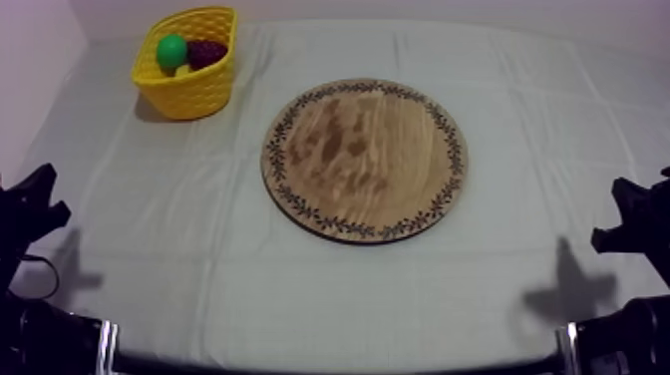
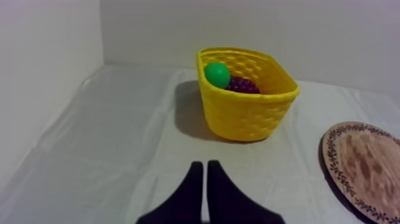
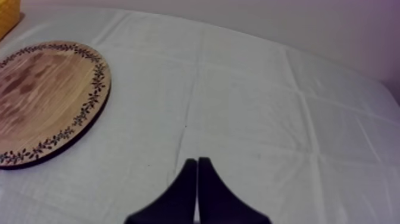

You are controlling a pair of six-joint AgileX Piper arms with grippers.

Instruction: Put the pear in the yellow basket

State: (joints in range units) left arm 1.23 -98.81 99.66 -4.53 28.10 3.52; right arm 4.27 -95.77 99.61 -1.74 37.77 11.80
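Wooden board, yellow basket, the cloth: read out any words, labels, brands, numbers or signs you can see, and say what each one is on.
None: there is no text to read in any view.
On the wooden board: a ring of leaf-like ornament round the rim, no letters or numbers.
On the yellow basket: a plain woven wall, no label or brand.
On the cloth: creases only, no print.

The left gripper and right gripper are shown with black fingers, broad-based and tapered to blunt tips; the left arm and right arm are seen as black angular shapes.
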